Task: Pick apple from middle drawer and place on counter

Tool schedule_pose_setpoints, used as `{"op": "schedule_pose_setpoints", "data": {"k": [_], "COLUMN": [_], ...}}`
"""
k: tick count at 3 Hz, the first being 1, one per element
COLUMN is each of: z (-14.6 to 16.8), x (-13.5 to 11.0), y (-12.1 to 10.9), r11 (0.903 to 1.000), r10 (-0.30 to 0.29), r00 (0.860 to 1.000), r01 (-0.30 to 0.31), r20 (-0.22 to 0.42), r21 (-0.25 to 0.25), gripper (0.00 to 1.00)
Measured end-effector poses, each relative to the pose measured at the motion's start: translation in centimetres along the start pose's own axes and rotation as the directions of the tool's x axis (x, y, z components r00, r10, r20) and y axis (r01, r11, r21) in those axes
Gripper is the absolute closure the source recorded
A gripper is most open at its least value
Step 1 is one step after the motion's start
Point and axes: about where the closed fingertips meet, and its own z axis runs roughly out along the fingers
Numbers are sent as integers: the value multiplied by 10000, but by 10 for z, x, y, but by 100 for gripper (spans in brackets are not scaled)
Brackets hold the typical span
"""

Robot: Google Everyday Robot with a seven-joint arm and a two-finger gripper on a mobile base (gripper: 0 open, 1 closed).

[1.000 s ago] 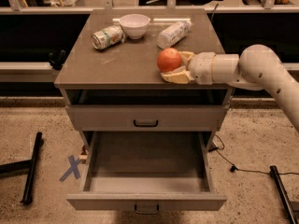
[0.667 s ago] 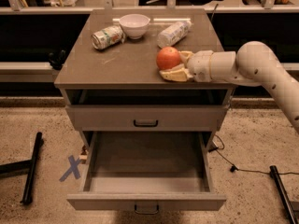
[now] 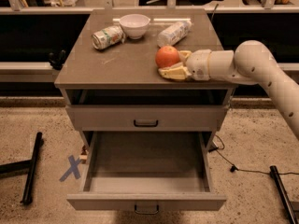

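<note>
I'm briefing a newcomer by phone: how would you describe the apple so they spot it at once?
Find the counter, the cabinet's flat top. Near its front right edge, at the tip of the gripper, is the apple. It is the only round orange-red thing there; the white bowl, can and bottle lie farther back.

Red-orange apple (image 3: 167,56) on the counter (image 3: 117,66) near its front right edge, gripper (image 3: 174,64) right at the apple, white arm (image 3: 261,69) coming in from the right, white bowl (image 3: 134,24), can (image 3: 107,36) and bottle (image 3: 174,33) at the back, middle drawer (image 3: 107,202) pulled wide open below.
</note>
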Motion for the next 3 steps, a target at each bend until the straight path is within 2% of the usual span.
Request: {"op": "schedule_pose_setpoints", "data": {"k": [2, 3], "z": [-4, -5], "x": [0, 4], "y": [0, 0], "r11": [9998, 9995], "r10": [162, 228], "r00": [9993, 9991], "r01": [-158, -220], "r20": [322, 366], "r21": [-136, -229], "gripper": [15, 0]}}
